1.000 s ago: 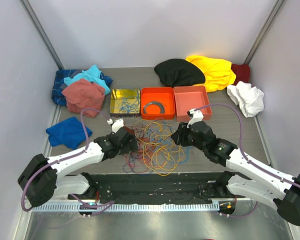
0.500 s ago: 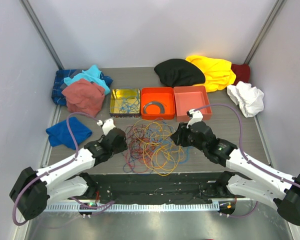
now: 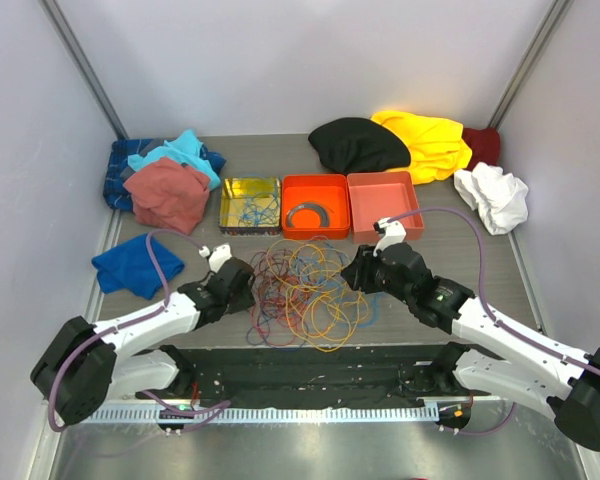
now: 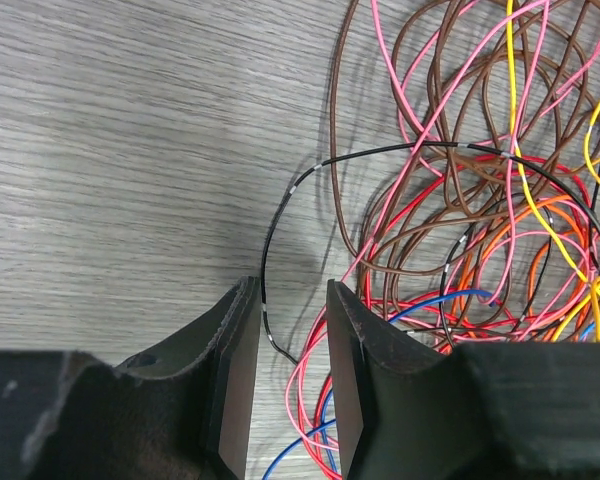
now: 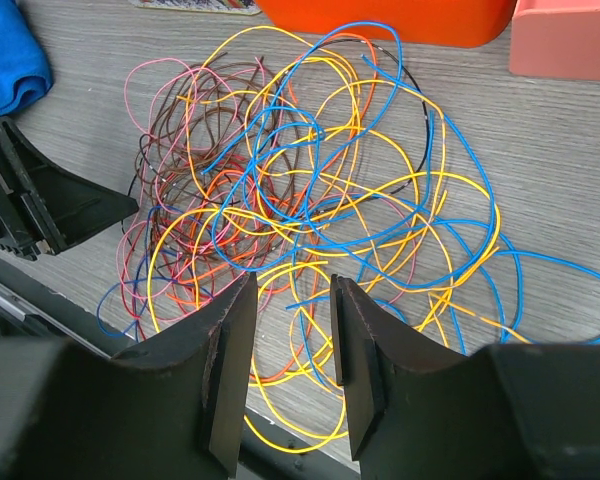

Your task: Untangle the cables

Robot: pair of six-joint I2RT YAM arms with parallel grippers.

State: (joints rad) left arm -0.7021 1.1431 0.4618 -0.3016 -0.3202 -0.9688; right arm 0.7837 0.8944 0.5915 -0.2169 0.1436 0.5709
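Note:
The cables (image 3: 305, 290) lie in a loose tangle of yellow, orange, blue, red, pink and brown wires at the table's front centre. My left gripper (image 3: 242, 283) is open at the tangle's left edge; in the left wrist view (image 4: 292, 375) a thin black wire (image 4: 270, 250) and pink and red loops run between its jaws, which do not clamp them. My right gripper (image 3: 352, 277) is open at the tangle's right edge; in the right wrist view (image 5: 292, 365) it hovers above yellow and blue loops (image 5: 310, 200), holding nothing.
Behind the tangle stand a yellow tin (image 3: 250, 205) with wires in it, an orange tray (image 3: 316, 207) holding a grey curved strip, and a pink tray (image 3: 384, 206). Cloths lie around: blue (image 3: 132, 265), red and cyan (image 3: 168, 185), black (image 3: 358, 145), yellow (image 3: 425, 142), white (image 3: 492, 196).
My left gripper shifted slightly left at the tangle's left edge and came down towards the table. The right arm has not moved.

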